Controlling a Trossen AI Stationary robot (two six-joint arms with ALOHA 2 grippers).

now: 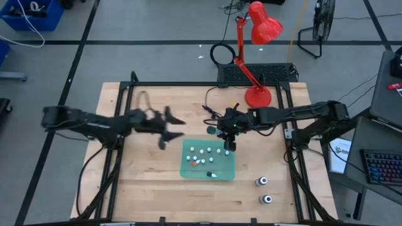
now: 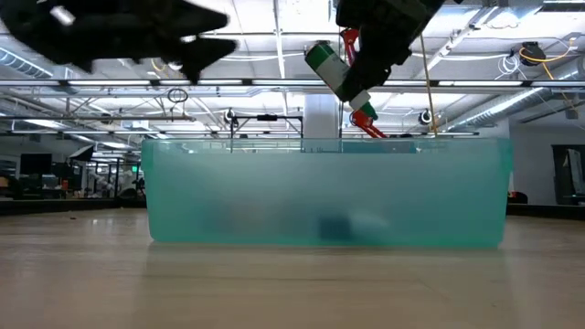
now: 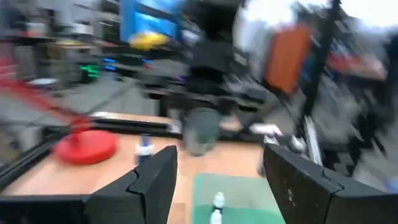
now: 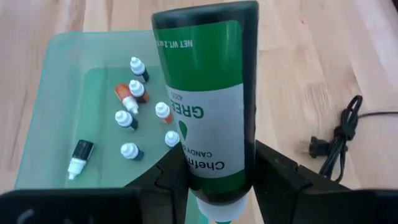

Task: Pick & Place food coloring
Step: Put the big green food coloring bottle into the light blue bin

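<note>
A translucent green tray (image 1: 186, 169) sits mid-table, with several tiny white-capped food coloring bottles (image 1: 204, 154) lying and standing in it (image 4: 134, 93). My right gripper (image 1: 227, 139) hangs over the tray's far right corner, shut on a larger green-labelled food coloring bottle (image 4: 208, 93). In the low view this bottle (image 2: 336, 71) is tilted above the tray's wall (image 2: 228, 192). Two more larger bottles (image 1: 261, 181) stand upright on the table near the right edge. My left gripper (image 1: 179, 128) is open in the air, left of the tray's far side (image 3: 217, 168). My right gripper pinches the green bottle between its two fingers, on the body close to the cap end (image 4: 214, 186). One finger (image 4: 171, 177) is on each side. The bottle's flat base points away past the fingertips. It is lifted clear and tilted above the tray.
A red desk lamp (image 1: 257, 94) stands on the table's far side, with a black cable (image 4: 339, 134) lying on the wood beside the tray. Bare wood lies left of the tray and along the near edge. The table's black frame rails run along both sides.
</note>
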